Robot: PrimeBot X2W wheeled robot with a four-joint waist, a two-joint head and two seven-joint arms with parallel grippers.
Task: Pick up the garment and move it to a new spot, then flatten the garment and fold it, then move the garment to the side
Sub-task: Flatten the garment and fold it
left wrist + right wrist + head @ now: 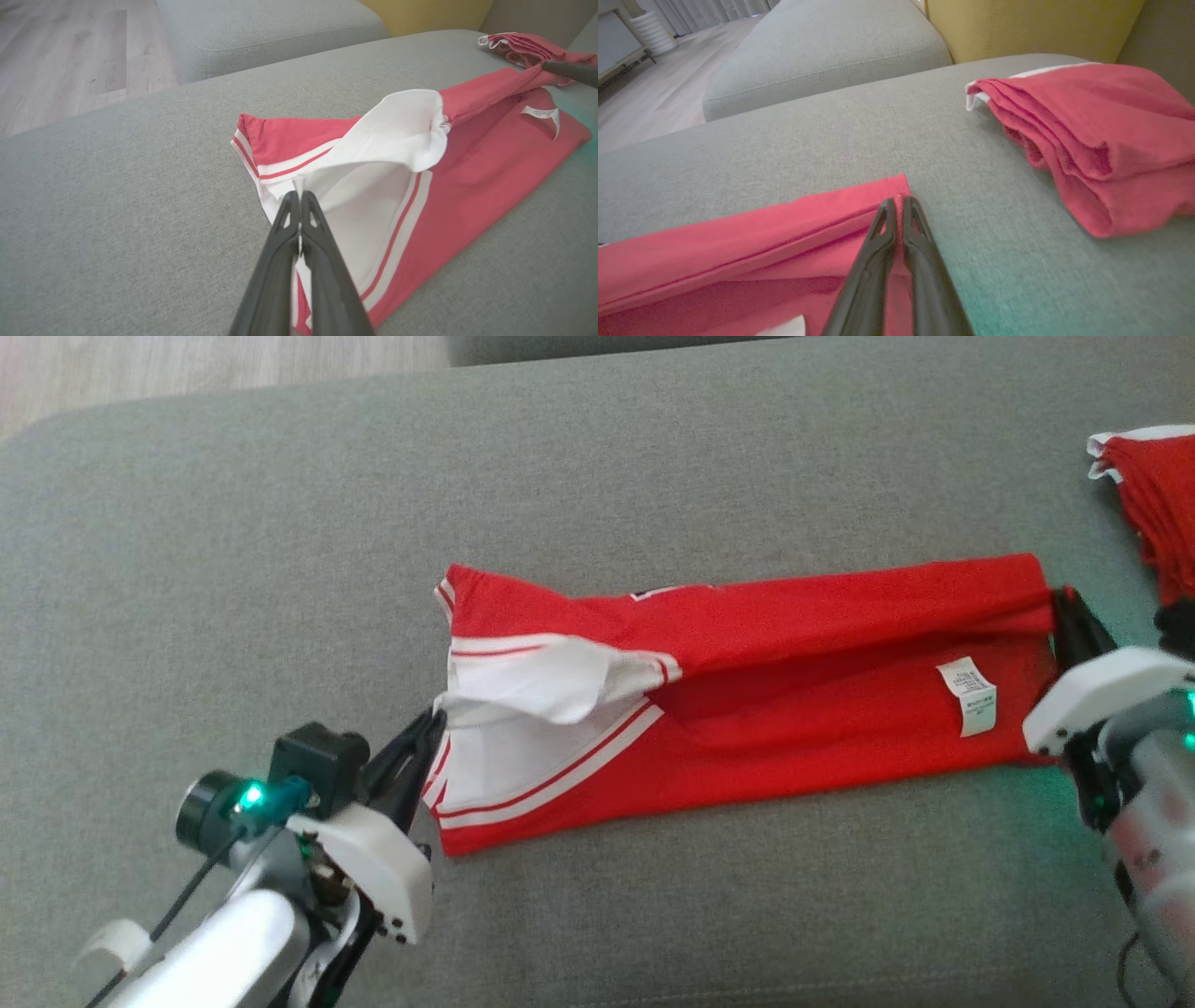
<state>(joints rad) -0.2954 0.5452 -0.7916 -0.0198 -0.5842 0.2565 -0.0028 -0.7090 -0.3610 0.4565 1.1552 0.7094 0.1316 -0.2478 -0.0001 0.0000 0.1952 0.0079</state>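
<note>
The garment is a red shirt with white sleeves and red stripes, lying as a long folded band across the grey sofa cushion. My left gripper is shut on the white sleeve edge at the garment's left end; the left wrist view has its fingers pinching white cloth, with a white flap lifted. My right gripper is shut on the red hem at the garment's right end, and in the right wrist view its tips clamp the red fabric. A white label faces up.
A second folded red garment lies at the cushion's far right, close to my right arm; it is the red pile in the right wrist view. Another grey cushion and wooden floor lie beyond. A yellow cushion stands behind.
</note>
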